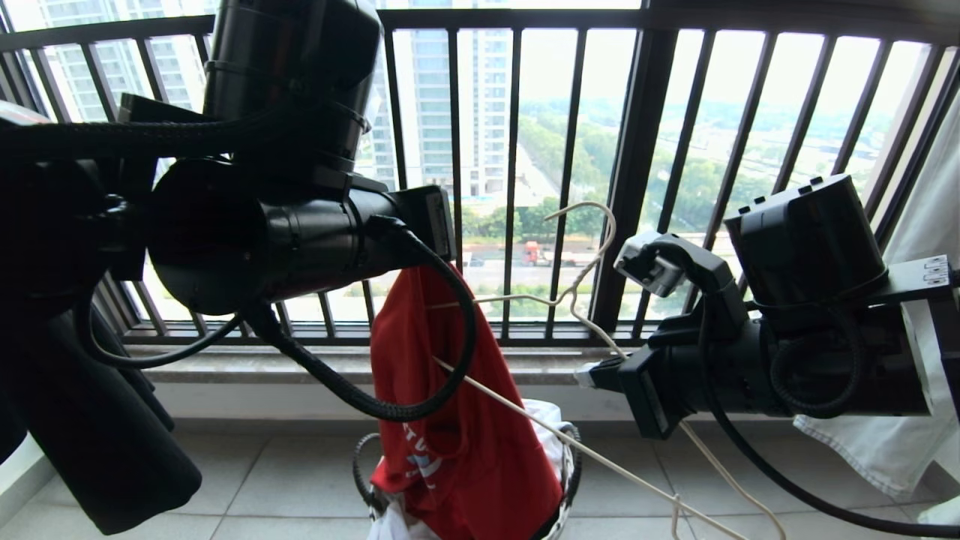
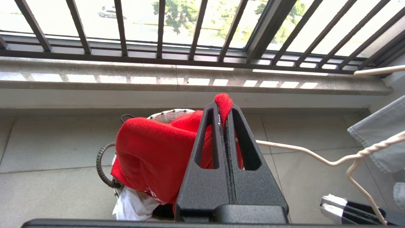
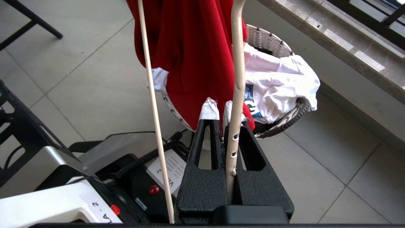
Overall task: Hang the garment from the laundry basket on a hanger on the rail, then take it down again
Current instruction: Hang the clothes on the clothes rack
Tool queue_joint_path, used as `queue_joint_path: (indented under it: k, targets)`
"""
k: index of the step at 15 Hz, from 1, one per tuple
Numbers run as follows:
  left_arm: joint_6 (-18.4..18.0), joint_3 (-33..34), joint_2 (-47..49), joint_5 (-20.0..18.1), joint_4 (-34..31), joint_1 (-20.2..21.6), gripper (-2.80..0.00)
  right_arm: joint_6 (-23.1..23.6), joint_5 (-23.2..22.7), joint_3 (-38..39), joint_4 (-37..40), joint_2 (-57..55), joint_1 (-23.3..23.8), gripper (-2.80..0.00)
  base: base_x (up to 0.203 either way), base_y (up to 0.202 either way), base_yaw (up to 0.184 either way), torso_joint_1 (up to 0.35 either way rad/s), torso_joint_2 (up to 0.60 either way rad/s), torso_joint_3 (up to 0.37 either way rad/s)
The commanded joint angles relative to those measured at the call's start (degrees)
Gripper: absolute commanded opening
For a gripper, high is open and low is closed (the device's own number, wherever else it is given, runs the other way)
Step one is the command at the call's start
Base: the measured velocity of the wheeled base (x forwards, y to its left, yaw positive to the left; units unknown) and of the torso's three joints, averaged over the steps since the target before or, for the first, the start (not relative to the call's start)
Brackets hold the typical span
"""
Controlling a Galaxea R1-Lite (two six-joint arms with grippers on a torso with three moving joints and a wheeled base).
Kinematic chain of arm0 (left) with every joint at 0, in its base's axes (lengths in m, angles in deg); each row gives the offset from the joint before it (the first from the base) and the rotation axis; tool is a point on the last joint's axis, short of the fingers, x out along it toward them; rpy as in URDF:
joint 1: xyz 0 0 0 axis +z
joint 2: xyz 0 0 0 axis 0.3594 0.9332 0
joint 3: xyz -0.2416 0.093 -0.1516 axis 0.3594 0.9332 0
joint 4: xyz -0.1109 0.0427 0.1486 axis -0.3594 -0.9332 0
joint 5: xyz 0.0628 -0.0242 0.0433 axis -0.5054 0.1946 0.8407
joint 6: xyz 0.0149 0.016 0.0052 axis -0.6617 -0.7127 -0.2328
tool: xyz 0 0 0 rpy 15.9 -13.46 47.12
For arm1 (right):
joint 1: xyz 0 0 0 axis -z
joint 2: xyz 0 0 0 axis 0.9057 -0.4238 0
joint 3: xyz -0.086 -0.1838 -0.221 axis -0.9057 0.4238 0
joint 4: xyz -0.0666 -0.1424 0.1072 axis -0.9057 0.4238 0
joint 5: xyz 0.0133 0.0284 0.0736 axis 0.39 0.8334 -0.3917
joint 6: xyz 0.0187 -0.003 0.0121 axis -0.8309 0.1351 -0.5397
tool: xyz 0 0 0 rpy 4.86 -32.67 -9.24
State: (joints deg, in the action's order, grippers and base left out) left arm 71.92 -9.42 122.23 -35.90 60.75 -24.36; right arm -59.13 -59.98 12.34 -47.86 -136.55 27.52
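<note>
Above the laundry basket (image 1: pixel 566 480), my left gripper (image 2: pixel 223 109) pinches the garment (image 1: pixel 450 420), my right gripper (image 3: pixel 218 110) clamps the hanger (image 1: pixel 577 289); threading and hanging on the rail remain.

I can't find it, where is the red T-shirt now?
In the head view the red T-shirt hangs in the middle, above the laundry basket, pinched at its top by the left pincer, with the hanger just beside it.

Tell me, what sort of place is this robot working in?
Most likely a high-rise flat's balcony used for laundry: a black railing with towers and a road far below, a tiled floor, and a basket of clothes.
</note>
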Motion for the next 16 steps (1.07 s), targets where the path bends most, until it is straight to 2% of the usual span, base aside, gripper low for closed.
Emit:
queue_joint_path:
  k: [1, 7, 16]
  targets:
    - [-1.0, -0.9, 0.3, 0.2, 0.0, 4.2, -2.80, 1.5, -0.2, 0.1, 2.5, 2.1, -0.2, -2.80, 0.000, 0.000, 0.000, 0.000, 0.00, 0.000]
    - [-1.2, -1.0, 0.9, 0.1, 0.0, 4.6, -2.80, 1.5, 0.0, -0.4, 2.6, 3.4, -0.3, -2.80, 0.000, 0.000, 0.000, 0.000, 0.00, 0.000]
    - [0.1, -0.3, 1.0, 0.0, -0.4, -1.9, -2.80, 1.2, 3.1, -2.1, -0.1, 1.1, 2.5, -2.80, 0.000, 0.000, 0.000, 0.000, 0.00, 0.000]
